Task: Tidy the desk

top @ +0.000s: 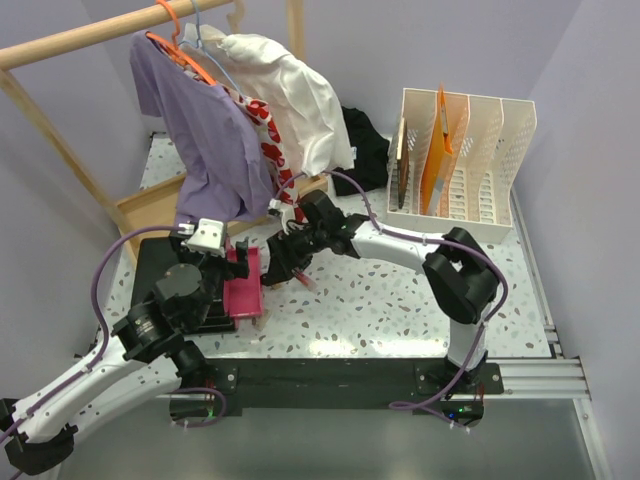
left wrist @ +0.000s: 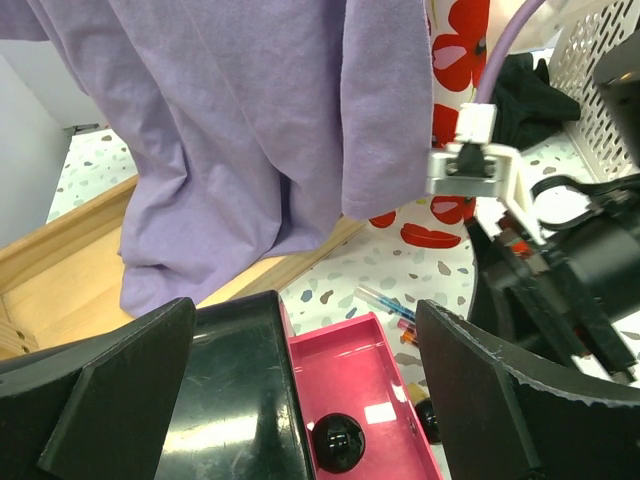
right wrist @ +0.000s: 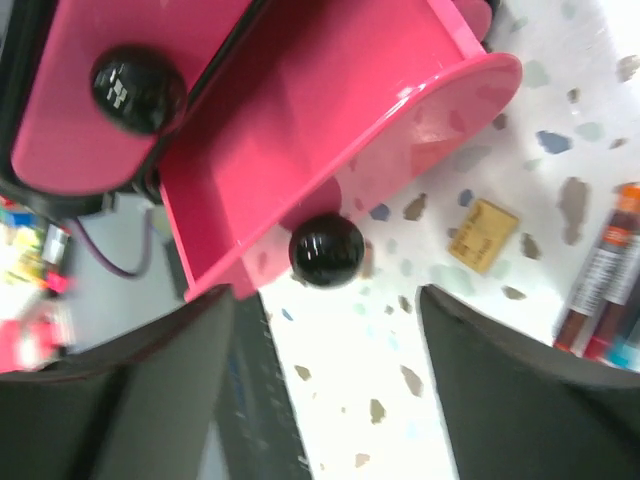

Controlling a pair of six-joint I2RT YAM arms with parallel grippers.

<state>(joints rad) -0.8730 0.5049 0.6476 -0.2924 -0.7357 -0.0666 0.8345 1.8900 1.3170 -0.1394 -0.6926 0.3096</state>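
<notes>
Where the white terrazzo-patterned surface (top: 400, 300) with dark and tan specks spreads flat beneath both arms, its black metal rail (top: 330, 382) running along the near edge, a small pink plastic drawer unit (top: 243, 285) stands on the left half between the two wrists. One pink drawer (left wrist: 360, 385) is pulled out, and a round black knob (right wrist: 326, 250) sits on its front. A second black knob (right wrist: 138, 88) shows on another pink front close by.

The right tool (right wrist: 320, 390) is released. Its fingers are spread wide over bare speckled surface, with the drawer's knob just ahead of the gap and nothing gripped. On the surface near the drawer lie a small tan square tag (right wrist: 484, 234) and a few pens with dark red barrels (right wrist: 610, 280). The left tool (left wrist: 305, 395) is also released, its dark fingers (left wrist: 110, 400) far apart on either side of the open drawer and holding nothing.

Farther back, a shallow wooden tray (top: 140, 205) rests at the left. A purple shirt (top: 200, 130) and a white garment (top: 290, 100) hang from a wooden rail (top: 80, 40). A cream slotted file rack (top: 515, 130) holding orange folders (top: 440, 150) stands at the right rear.
</notes>
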